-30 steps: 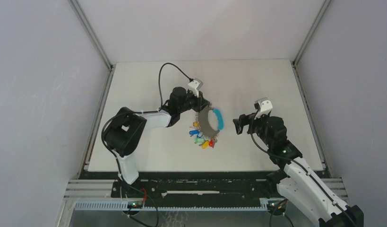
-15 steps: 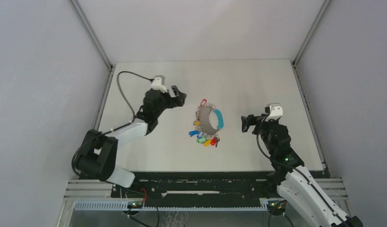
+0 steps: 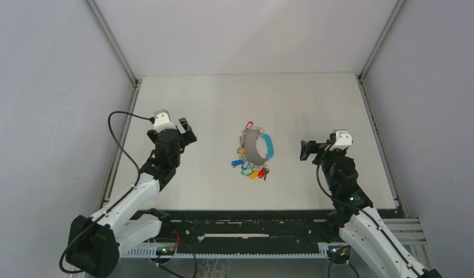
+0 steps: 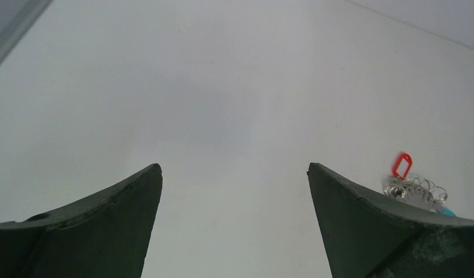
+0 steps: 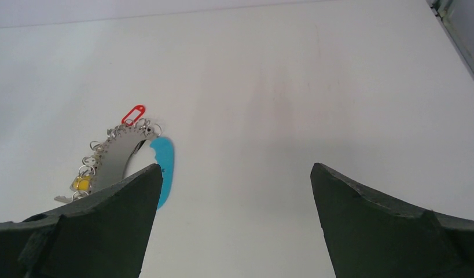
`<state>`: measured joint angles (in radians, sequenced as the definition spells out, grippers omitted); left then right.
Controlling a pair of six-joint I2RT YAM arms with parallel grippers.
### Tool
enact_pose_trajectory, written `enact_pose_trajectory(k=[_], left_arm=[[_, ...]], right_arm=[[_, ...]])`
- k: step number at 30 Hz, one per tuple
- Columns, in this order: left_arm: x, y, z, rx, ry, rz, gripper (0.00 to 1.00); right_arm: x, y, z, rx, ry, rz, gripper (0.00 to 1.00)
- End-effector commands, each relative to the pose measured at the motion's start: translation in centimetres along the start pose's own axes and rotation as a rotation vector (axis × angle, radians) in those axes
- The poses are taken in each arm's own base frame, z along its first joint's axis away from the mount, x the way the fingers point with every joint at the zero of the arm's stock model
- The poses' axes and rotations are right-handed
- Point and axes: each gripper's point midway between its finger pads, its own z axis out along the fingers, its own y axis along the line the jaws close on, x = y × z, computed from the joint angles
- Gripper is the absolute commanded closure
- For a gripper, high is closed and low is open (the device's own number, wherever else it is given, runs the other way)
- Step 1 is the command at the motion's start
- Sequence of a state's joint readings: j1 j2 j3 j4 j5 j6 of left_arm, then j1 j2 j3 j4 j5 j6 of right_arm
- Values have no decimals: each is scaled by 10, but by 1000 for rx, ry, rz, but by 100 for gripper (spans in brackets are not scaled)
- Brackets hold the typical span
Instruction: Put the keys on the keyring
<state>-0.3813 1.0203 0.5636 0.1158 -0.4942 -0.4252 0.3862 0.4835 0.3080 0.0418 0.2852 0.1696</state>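
The keyring (image 3: 256,152), a grey band with a turquoise segment (image 3: 269,145), lies flat in the middle of the table. The keys (image 3: 249,169) with blue, green, yellow, orange and red heads fan out along its near-left rim, and a red tag (image 3: 249,124) sits at its far end. My left gripper (image 3: 187,132) hangs open well to the left of the ring, nothing between its fingers. In the left wrist view the gripper (image 4: 234,168) frames bare table, the red tag (image 4: 401,165) off to the right. My right gripper (image 3: 305,150) is open and empty, right of the ring. The right wrist view shows the keyring (image 5: 116,153) left of that gripper (image 5: 235,166).
The white table (image 3: 315,104) is bounded by grey walls with metal corner posts (image 3: 121,61) at left and right. A black rail (image 3: 246,215) with the arm bases runs along the near edge.
My left gripper has let go at the keyring's far-left rim, opened, and swung back left and nearer. The right gripper drew slightly right. The ring and keys stayed put.
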Motion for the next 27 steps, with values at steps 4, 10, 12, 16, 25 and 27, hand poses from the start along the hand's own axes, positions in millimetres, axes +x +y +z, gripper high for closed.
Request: enact_pose_trajectory(k=[4, 10, 12, 16, 25, 27], left_arm=[[-32, 23, -20, -47, -193, -6, 0], [-40, 26, -27, -27, -272, -39, 0], [-39, 27, -26, -33, -273, -39, 0], [-39, 29, -26, -42, -275, -42, 0], [-41, 31, -28, -43, -293, -65, 0], [-41, 30, -28, -42, -291, -60, 0]], right_arm=[[-21, -7, 0, 38, -78, -8, 0], [-18, -14, -1, 71, -83, -19, 0], [-18, -18, -2, 90, -83, -19, 0], [-16, -23, -3, 113, -85, -16, 0], [-19, -22, -5, 106, -101, -16, 0], [-19, -22, -5, 105, -102, -17, 0]])
